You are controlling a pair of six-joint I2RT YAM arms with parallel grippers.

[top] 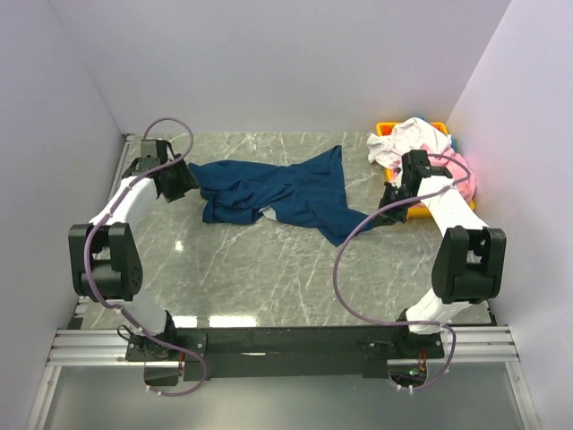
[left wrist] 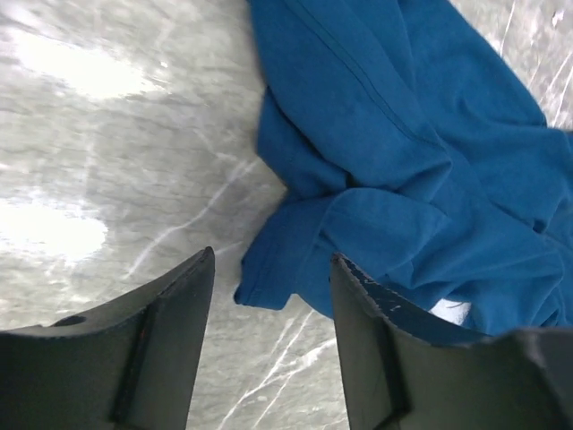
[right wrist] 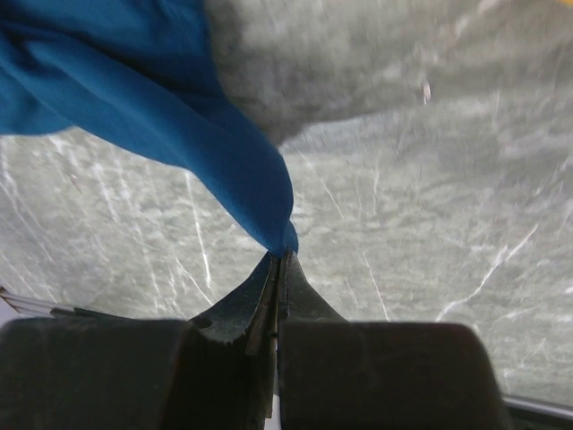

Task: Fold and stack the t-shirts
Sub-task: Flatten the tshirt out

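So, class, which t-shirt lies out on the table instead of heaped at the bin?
The navy blue t-shirt, crumpled on the marble table; the white t-shirt and pink t-shirt are bunched at the yellow bin.

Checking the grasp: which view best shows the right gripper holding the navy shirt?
Right wrist view: the right gripper is shut on a tip of the navy shirt. From the top the jaws are indistinct; the left wrist view shows only the shirt's other end.

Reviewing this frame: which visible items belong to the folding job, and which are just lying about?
Job:
navy t-shirt, its corner pinched by the right end effector
white t-shirt
pink t-shirt

Lying about:
yellow bin, partly covered by the white t-shirt
marble table
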